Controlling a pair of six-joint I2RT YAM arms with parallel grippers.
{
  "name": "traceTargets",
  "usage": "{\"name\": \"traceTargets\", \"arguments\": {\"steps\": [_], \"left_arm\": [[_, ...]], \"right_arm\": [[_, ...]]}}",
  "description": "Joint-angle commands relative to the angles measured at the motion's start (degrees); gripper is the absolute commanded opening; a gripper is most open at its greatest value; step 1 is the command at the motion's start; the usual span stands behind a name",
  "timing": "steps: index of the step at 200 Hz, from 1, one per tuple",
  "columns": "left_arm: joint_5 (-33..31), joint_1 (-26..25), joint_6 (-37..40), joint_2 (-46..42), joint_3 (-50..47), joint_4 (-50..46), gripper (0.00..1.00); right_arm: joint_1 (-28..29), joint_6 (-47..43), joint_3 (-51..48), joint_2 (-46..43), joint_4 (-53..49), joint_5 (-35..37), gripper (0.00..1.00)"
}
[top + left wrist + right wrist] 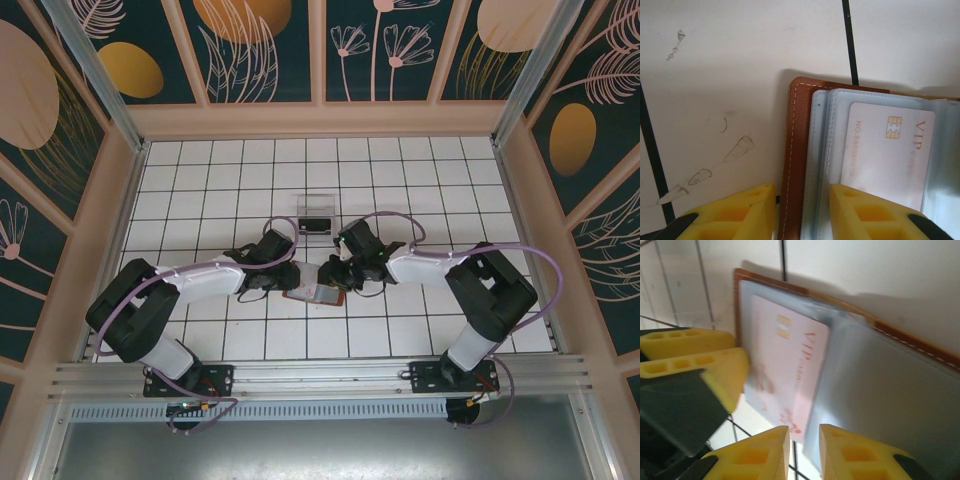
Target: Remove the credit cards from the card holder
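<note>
With the left gripper (800, 210) part open and the card holder (796, 150) edge between its jaws, the right gripper (804, 452), narrowly open around the credit card (785, 370) corner, should pull it straight out along the sleeve.

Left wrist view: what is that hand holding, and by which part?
The left hand straddles the near edge of the open reddish-brown leather card holder, fingers either side of the cover and clear sleeves; actual clamping cannot be told.

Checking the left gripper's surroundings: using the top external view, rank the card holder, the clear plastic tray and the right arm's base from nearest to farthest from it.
From the left gripper:
1. Card holder, right beside it, lying open on the tiles.
2. Clear plastic tray, farther back toward the rear wall.
3. Right arm's base, at the near edge, far right.
</note>
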Motion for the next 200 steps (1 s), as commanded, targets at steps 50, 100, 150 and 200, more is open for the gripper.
{"name": "traceTargets", "arguments": {"steps": [50,100,150,200], "left_arm": [[-2.0,0.4,1.0,0.5,-1.0,-5.5,0.34],[-3.1,0.4,0.8,-0.5,-1.5,-5.8,0.34],[-2.5,0.4,-0.1,-0.1,-2.0,-5.4,0.34],[-2.1,0.4,-0.4,0.2,-2.3,-5.2,0.34]], "right_arm": [[2.1,1.1,5.8,5.1,2.7,-2.3,0.24],[1.5,1.5,2.6,6.6,3.7,-1.0,0.23],[1.1,1.7,0.5,6.4,4.2,-0.8,0.23],[0.6,1.6,-0.9,5.5,4.1,-0.3,0.23]]}}
